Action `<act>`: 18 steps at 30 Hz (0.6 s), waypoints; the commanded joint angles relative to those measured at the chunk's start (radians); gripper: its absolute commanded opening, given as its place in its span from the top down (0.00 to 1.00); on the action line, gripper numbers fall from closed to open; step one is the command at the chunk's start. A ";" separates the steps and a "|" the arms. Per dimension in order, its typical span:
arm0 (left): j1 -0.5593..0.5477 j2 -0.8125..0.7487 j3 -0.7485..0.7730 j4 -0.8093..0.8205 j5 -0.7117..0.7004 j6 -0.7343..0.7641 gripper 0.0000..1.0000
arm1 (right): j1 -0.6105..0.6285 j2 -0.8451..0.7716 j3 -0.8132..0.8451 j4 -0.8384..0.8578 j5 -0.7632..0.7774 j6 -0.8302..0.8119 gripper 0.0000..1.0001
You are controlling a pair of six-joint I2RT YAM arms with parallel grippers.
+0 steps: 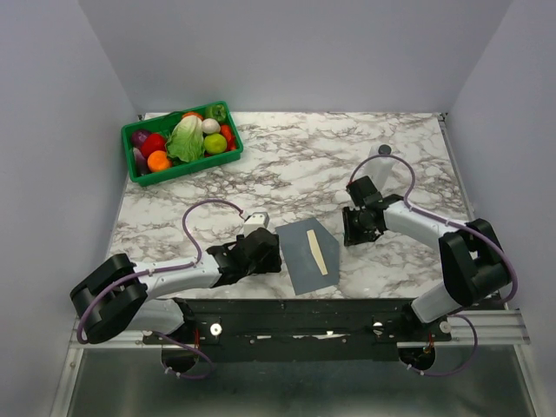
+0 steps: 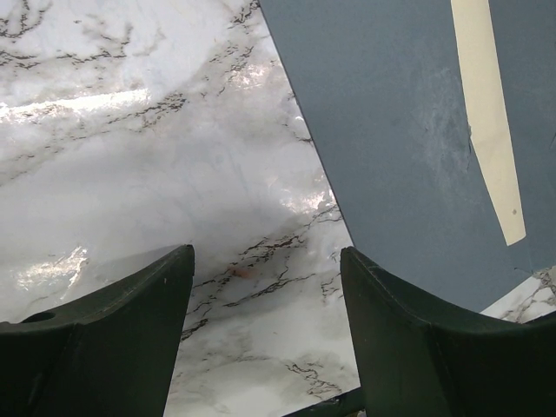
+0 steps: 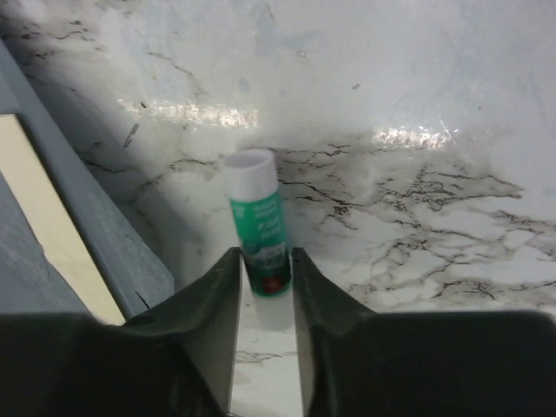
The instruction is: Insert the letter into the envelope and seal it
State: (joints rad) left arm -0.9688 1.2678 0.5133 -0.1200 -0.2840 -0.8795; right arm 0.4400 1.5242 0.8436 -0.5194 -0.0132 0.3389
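Note:
The slate-grey envelope [image 1: 304, 261] lies flat near the table's front edge, between the two grippers. Of the letter [image 1: 318, 252] only a narrow cream strip shows, running along the envelope's right part. In the left wrist view the envelope [image 2: 391, 130] and the letter strip [image 2: 488, 122] fill the upper right. My left gripper [image 2: 265, 261] stands open over bare marble just left of the envelope, its right finger at the envelope's edge. My right gripper [image 3: 265, 261] sits right of the envelope [image 3: 104, 243], jaws close against a green glue stick [image 3: 259, 230] with a white cap, tilted and slightly blurred.
A green basket [image 1: 187, 170] of toy vegetables stands at the back left of the marble table [image 1: 287, 165]. Both arms reach inward from the front rail. White walls close in the back and sides.

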 commanded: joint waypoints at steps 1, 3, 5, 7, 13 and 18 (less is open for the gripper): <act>0.002 -0.016 0.002 -0.061 -0.035 -0.010 0.23 | 0.014 0.039 0.032 -0.065 0.062 -0.017 0.55; 0.002 -0.015 0.002 -0.063 -0.034 -0.010 0.23 | 0.014 0.040 0.032 -0.065 0.062 -0.017 0.51; 0.002 -0.013 0.004 -0.061 -0.034 -0.010 0.23 | 0.014 0.044 0.038 -0.065 0.064 -0.020 0.50; 0.002 -0.007 0.004 -0.060 -0.032 -0.010 0.23 | 0.016 0.050 0.051 -0.065 0.064 -0.027 0.50; 0.002 -0.001 0.011 -0.060 -0.034 -0.007 0.23 | 0.023 0.076 0.084 -0.070 0.064 -0.061 0.50; 0.002 -0.002 0.010 -0.060 -0.034 -0.010 0.23 | 0.031 0.105 0.089 -0.062 0.061 -0.066 0.56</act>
State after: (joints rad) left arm -0.9688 1.2629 0.5152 -0.1371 -0.2852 -0.8829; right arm 0.4591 1.5993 0.9108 -0.5705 0.0231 0.2939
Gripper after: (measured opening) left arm 0.774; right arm 0.463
